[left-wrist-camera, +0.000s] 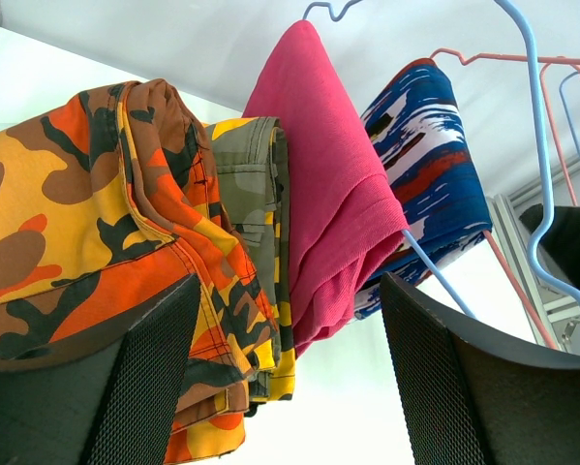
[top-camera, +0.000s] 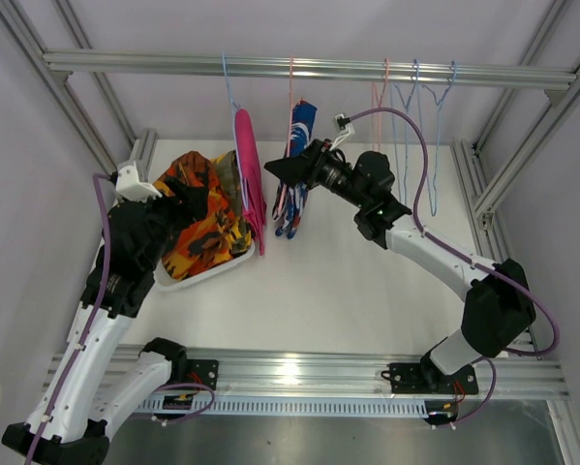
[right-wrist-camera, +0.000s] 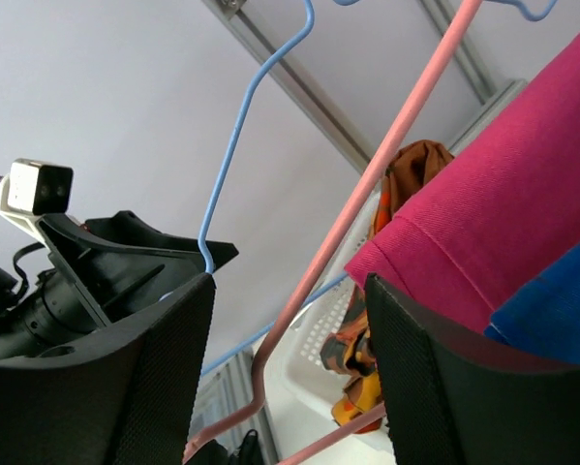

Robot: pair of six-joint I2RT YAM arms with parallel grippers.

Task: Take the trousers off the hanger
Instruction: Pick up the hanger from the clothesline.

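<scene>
Magenta pink trousers [top-camera: 249, 174] hang on a blue hanger [left-wrist-camera: 536, 116], and beside them blue-and-white patterned trousers [top-camera: 299, 121] hang on a pink hanger [right-wrist-camera: 367, 184]. My right gripper [top-camera: 275, 172] is open at the patterned pair. In the right wrist view the pink hanger's wire passes between its fingertips [right-wrist-camera: 290, 286], untouched. Orange camouflage trousers [top-camera: 202, 232] and a yellow-and-dark camouflage pair [left-wrist-camera: 246, 165] lie in the white basket [top-camera: 207, 276]. My left gripper [top-camera: 188, 199] hovers open over the basket, its fingers [left-wrist-camera: 288, 291] holding nothing.
Several empty pink and blue hangers [top-camera: 415, 107] hang from the rail [top-camera: 309, 66] at the back right. Aluminium frame posts run along both sides of the white table [top-camera: 348, 281].
</scene>
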